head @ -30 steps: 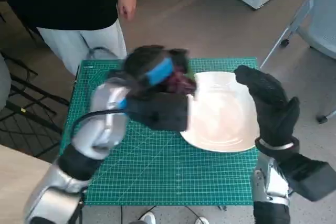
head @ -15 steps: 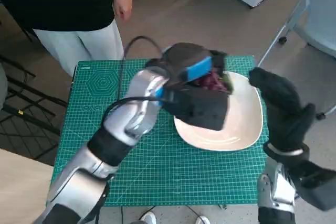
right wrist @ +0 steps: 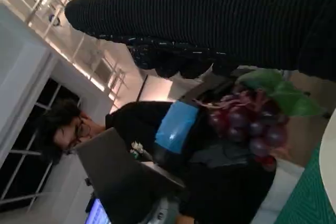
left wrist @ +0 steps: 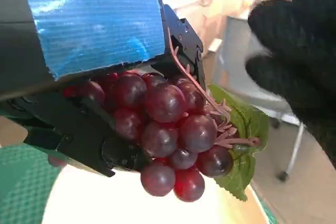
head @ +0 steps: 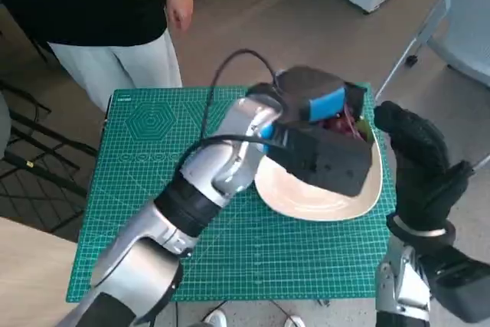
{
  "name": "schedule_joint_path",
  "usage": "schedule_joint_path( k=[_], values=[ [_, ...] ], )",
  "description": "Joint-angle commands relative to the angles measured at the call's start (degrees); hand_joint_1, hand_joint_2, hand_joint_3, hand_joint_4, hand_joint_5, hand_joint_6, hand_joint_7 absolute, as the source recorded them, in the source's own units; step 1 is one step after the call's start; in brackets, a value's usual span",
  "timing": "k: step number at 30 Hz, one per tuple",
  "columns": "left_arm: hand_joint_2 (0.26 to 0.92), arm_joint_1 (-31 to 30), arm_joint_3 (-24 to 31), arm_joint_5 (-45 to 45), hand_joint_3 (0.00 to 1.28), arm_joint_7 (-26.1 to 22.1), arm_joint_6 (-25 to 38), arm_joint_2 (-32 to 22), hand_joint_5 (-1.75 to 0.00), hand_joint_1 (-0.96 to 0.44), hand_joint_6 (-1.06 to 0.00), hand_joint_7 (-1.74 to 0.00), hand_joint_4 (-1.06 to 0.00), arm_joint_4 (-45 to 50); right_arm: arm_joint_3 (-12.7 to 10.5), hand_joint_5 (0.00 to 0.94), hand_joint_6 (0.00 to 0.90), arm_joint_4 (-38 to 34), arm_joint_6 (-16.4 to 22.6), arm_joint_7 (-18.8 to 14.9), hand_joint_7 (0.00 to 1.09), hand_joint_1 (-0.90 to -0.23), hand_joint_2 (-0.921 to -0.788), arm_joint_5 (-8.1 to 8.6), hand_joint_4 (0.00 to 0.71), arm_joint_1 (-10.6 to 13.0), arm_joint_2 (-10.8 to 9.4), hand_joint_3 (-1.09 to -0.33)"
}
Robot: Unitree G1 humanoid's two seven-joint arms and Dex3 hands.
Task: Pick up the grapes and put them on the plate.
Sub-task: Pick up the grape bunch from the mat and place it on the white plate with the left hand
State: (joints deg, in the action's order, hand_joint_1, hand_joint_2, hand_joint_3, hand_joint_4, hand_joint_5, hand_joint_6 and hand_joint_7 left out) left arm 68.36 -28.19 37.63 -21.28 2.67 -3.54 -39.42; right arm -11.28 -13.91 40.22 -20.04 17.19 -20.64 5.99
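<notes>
the left hand [head: 318, 132], grasping the red grape bunch [left wrist: 170, 129], has swung from the mat's middle to above the white plate [head: 321, 203], ready to release, while the released right hand [head: 417, 162] waits beside it.

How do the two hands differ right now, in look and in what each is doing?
The left hand is black with blue tape and holds the grapes over the plate; the right hand, in a black knitted glove, holds nothing and stands upright beside the plate. Both are near the plate's far side.
</notes>
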Motion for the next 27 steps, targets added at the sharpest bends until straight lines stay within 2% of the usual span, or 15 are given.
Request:
schedule_joint_path(
  k=[1,7,12,13,14,17,18,20,22,24,26,27],
  values=[
    [0.92,2.34,0.11,-0.73,0.18,1.13,-1.46,0.52,-1.51,0.0,-0.58,-1.05,-0.52,-2.17,0.07,0.0,0.212,0.02,0.15,1.49,0.07,-0.65,-0.921,-1.46,0.281,1.65,-0.4,-0.73],
    [0.921,2.6,-0.01,-0.42,0.17,1.86,-2.13,0.63,-1.5,0.0,-0.58,-1.05,-0.54,-3.63,0.29,0.0,0.21,0.34,0.25,2.45,0.07,-0.653,-0.921,-2.19,0.28,1.91,-0.42,-0.733],
    [0.921,2.87,-0.37,-0.11,0.2,1.71,-1.34,1.04,-1.39,0.0,-0.52,-1.25,-0.51,-4.85,0.61,0.0,0.208,0.45,0.3,2.91,0.07,-0.654,-0.921,-2.47,0.279,1.95,-0.45,-0.735],
    [0.919,2.86,-0.47,0.01,0.2,1.73,-1.01,1.19,-1.38,0.02,-0.5,-1.24,-0.51,-5.1,0.67,0.0,0.208,0.43,0.3,2.94,0.07,-0.654,-0.921,-2.45,0.279,1.94,-0.45,-0.736],
    [0.916,2.83,-0.59,0.17,0.2,1.82,-0.69,1.33,-1.38,0.06,-0.49,-1.14,-0.51,-5.34,0.74,0.0,0.207,0.41,0.31,2.96,0.07,-0.654,-0.921,-2.41,0.279,1.92,-0.45,-0.736],
    [0.909,2.72,-1.38,1.23,0.18,2.79,0.32,1.76,-1.35,0.25,-0.46,-0.55,-0.57,-6.22,0.96,0.0,0.206,0.39,0.31,2.93,0.07,-0.654,-0.921,-2.21,0.278,1.89,-0.48,-0.737],
    [0.911,2.71,-1.77,1.74,0.19,3.28,0.64,1.88,-1.36,0.28,-0.45,-0.41,-0.56,-6.55,1.03,0.0,0.206,0.36,0.32,2.9,0.07,-0.654,-0.921,-2.14,0.278,1.87,-0.49,-0.738],
    [0.912,2.64,-2.63,2.78,0.21,4.44,1.14,2.06,-1.36,0.28,-0.41,-0.22,-0.51,-7.14,1.17,0.0,0.205,0.15,0.4,2.82,0.07,-0.654,-0.921,-2.03,0.278,1.8,-0.55,-0.737],
    [0.902,2.44,-3.26,3.52,0.17,5.51,1.37,2.14,-1.15,0.07,-0.38,-0.11,-0.45,-7.47,1.3,0.001,0.205,-0.06,0.48,2.76,0.08,-0.655,-0.921,-1.95,0.278,1.72,-0.59,-0.737],
    [0.9,2.03,-3.62,3.95,0.09,6.72,1.31,2.17,-0.72,-0.22,-0.35,-0.05,-0.37,-7.69,1.44,0.001,0.205,-0.36,0.52,2.66,0.08,-0.655,-0.921,-1.83,0.279,1.54,-0.63,-0.736],
    [0.909,1.51,-3.79,4.07,0.05,7.89,1.18,2.19,-0.38,-0.39,-0.31,-0.03,-0.29,-7.83,1.57,0.001,0.204,-0.77,0.53,2.5,0.08,-0.655,-0.921,-1.66,0.278,1.29,-0.68,-0.736],
    [0.912,1.29,-3.8,3.98,0.04,8.29,1.11,2.18,-0.28,-0.43,-0.3,-0.02,-0.25,-7.86,1.62,0.001,0.204,-0.94,0.52,2.42,0.08,-0.655,-0.921,-1.56,0.278,1.18,-0.67,-0.736]
  ],
)
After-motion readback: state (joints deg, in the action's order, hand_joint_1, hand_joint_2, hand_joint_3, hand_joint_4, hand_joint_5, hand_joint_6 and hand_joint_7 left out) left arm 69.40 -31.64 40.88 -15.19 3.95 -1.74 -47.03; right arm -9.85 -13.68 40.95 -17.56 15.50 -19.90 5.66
